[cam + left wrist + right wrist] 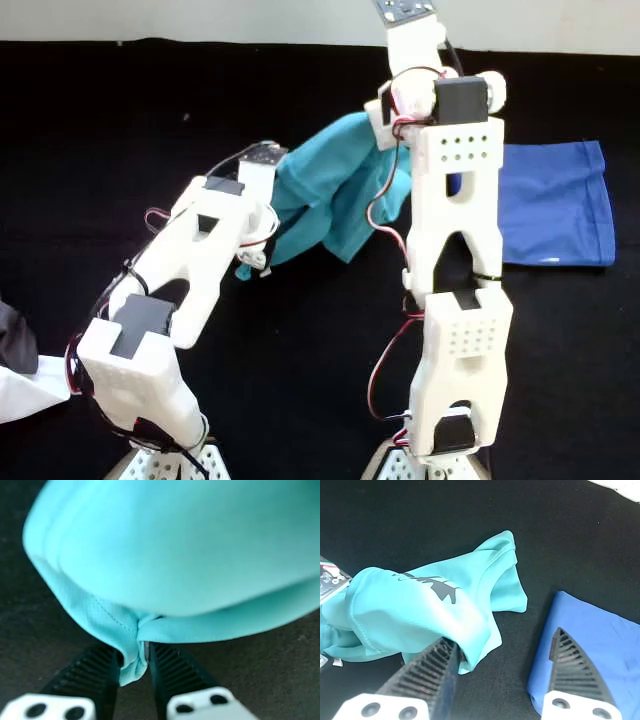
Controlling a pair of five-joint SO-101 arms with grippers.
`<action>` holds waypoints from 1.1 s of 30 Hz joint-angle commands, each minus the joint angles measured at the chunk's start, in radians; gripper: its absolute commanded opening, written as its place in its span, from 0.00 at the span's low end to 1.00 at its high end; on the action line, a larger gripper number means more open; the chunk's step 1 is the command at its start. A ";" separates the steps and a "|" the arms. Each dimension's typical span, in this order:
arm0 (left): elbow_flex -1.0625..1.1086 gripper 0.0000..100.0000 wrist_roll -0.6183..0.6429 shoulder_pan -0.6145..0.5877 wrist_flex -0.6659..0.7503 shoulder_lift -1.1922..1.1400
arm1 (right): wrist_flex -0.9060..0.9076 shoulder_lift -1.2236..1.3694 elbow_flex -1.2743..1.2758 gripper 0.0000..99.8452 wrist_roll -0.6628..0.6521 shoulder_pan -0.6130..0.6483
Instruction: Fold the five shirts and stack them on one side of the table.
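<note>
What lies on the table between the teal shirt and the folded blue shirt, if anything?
Nothing visible lies there: bare black table separates the teal shirt, pinched by the left gripper, from the blue shirt. The open right gripper hangs above that gap and might have to move aside.

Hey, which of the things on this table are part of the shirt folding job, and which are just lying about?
Job:
teal shirt, pinched in the left gripper
folded blue shirt
right gripper, open near both

Lying about:
white cloth and dark cloth, side by side on the table; possibly waiting shirts, cannot tell
</note>
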State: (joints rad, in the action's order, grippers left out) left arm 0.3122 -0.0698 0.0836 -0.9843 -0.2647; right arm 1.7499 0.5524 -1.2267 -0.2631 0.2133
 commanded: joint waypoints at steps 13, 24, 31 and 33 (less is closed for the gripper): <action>-0.294 0.01 0.000 -0.082 -0.577 0.533 | 0.013 -0.246 -0.010 0.24 -0.012 -0.058; -0.369 0.01 0.000 -0.079 -0.649 0.880 | 0.008 -0.512 -0.008 0.02 -0.014 -0.117; -0.315 0.01 0.000 -0.082 -0.641 0.941 | -0.174 -0.456 0.054 0.01 -0.132 -0.113; -0.248 0.01 -0.002 -0.084 -0.640 0.911 | -0.206 -0.383 0.127 0.01 -0.132 -0.091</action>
State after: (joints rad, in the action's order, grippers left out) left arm 0.0176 -0.0760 0.0100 -1.6272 0.6605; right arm 1.6072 0.1043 -1.1684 -0.3798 0.1059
